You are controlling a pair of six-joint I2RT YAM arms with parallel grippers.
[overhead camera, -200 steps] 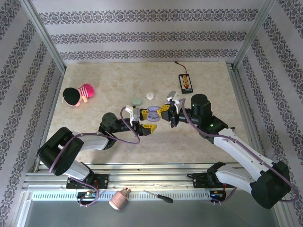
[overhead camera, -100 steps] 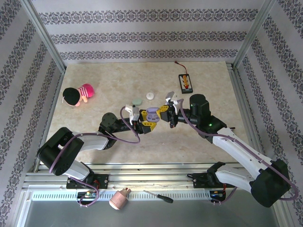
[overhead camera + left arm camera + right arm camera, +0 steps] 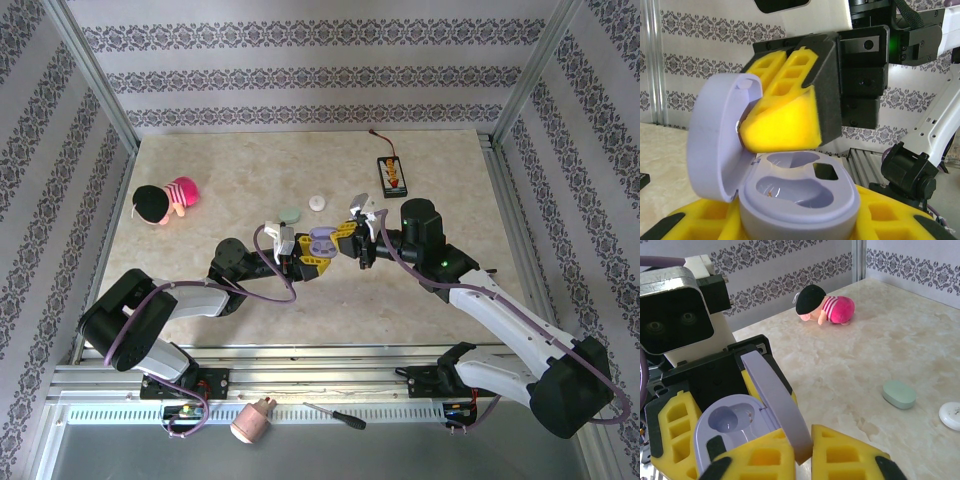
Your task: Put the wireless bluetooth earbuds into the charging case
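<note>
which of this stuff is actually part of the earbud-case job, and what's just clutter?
In the job: lavender charging case, lid open, held in the left gripper; right gripper at its lid.

Lying about: green case, white case, plush toy, black connector board, screwdriver, pink item on the front rail.

Charging case [image 3: 322, 241] between left gripper [image 3: 305, 257] and right gripper [image 3: 349, 236]

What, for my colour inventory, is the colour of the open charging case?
The charging case is lavender, a pale purple, clearest in the left wrist view.
</note>
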